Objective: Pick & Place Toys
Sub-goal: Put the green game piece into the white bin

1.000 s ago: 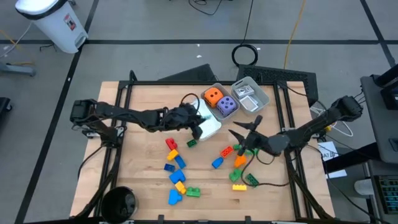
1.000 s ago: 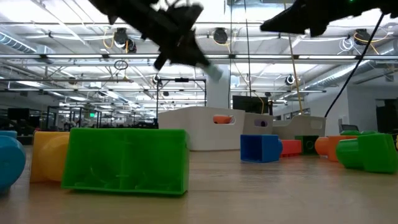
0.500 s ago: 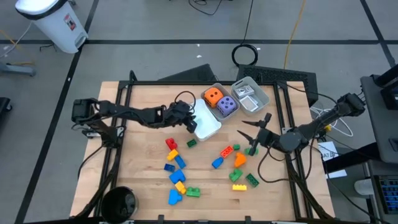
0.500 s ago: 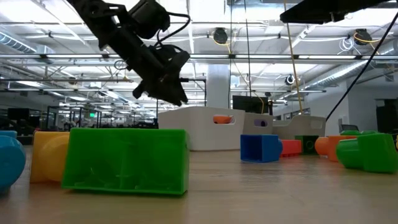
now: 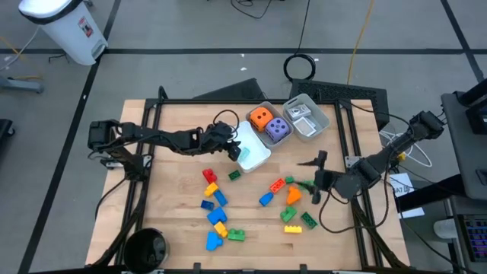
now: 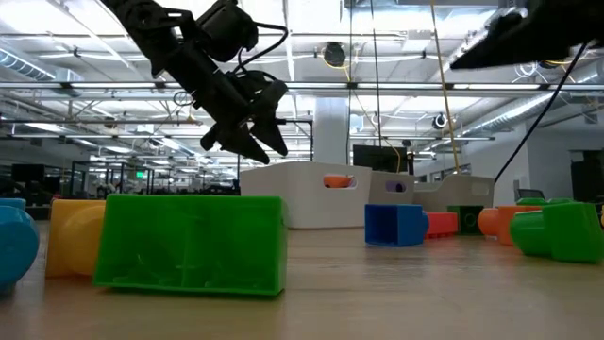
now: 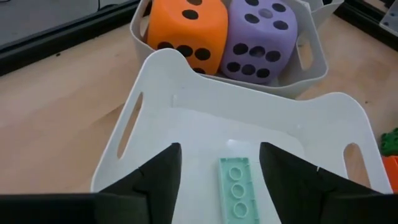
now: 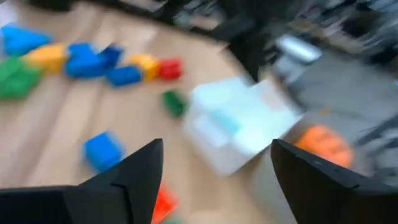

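Note:
Several small toy bricks lie loose on the wooden table: red (image 5: 209, 176), blue (image 5: 207, 204), green (image 5: 236, 235) and orange (image 5: 293, 195). A pale green flat brick (image 7: 236, 186) lies on the floor of the white tray (image 7: 155, 93). My left gripper (image 7: 219, 149) hangs open just above it, a finger on either side, touching nothing. The orange die (image 7: 189, 28) and the purple die (image 7: 264, 37) sit in the tray behind. My right gripper (image 5: 316, 176) stands open above the table's right part, beside the orange brick, with nothing between its fingers.
A clear tray (image 5: 308, 118) with white cards stands at the far right, next to the dice tray (image 5: 270, 106). In the low view a big green brick (image 6: 193, 244) lies close to the near edge. Bare wood shows on the table's left side.
My left gripper has sunk toward the white tray and opened. The pale brick it carried now lies on the tray floor. My right gripper has drawn back toward the table's right edge, rolled about its own line and spread its fingers wider.

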Motion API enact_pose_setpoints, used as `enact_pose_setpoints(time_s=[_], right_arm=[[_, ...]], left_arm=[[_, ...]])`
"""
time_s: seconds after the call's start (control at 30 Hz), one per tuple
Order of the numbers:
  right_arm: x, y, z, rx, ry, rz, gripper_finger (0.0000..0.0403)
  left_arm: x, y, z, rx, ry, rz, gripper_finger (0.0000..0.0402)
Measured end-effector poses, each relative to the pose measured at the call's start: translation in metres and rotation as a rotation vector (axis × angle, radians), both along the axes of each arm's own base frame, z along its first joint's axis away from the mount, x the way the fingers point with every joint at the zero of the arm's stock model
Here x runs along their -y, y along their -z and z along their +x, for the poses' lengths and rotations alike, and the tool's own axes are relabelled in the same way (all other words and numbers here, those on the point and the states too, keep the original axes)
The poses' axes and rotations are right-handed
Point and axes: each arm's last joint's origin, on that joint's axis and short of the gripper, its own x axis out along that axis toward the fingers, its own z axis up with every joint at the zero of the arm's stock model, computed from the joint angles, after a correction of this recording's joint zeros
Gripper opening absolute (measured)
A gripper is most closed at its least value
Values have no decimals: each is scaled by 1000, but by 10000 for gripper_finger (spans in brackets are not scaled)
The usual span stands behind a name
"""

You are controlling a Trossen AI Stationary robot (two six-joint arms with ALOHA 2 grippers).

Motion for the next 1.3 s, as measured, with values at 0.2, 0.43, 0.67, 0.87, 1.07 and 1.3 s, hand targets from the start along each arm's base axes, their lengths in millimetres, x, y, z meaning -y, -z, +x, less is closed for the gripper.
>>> enact_pose_setpoints(time_s=[0.2, 0.43, 0.67, 0.87, 1.07, 1.3], right_arm=[[3, 18, -10, -203, -48, 100, 290], [8, 53, -24, -364, 28, 322, 278], [21, 109, -42, -431, 49, 324, 268], [25, 122, -47, -421, 54, 361, 241], [21, 117, -46, -453, -7, 408, 149], [13, 85, -34, -365, -139, 368, 89]], left_arm=[[7, 0, 1, 0, 21, 0, 225], [11, 0, 2, 2, 35, 0, 225], [11, -2, 3, 24, 34, 3, 226], [11, -3, 5, 46, 34, 7, 225], [11, -4, 5, 58, 34, 8, 225], [10, -9, 8, 110, 36, 18, 225]])
